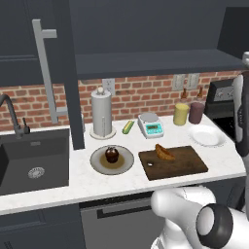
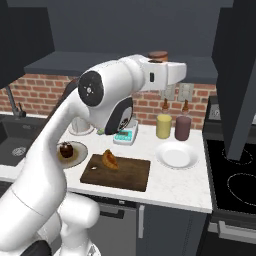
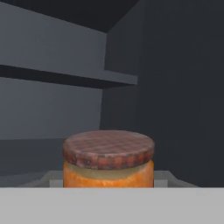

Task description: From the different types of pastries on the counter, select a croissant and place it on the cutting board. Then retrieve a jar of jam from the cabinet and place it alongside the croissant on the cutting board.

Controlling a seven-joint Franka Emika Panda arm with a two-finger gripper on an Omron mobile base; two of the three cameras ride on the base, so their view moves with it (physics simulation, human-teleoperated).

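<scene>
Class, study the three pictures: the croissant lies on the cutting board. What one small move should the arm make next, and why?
Probably keep the fingers closed on the jam jar and draw it out of the cabinet. The croissant already lies on the cutting board, and the jar stands close ahead in the hand view, inside the cabinet, apparently already gripped.

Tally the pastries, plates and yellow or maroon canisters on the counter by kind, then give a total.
Pastries: 2, croissant on the cutting board, chocolate cupcake
Plates: 2, grey plate, white plate
Canisters: 2, yellow canister, maroon canister
Total: 6
</scene>
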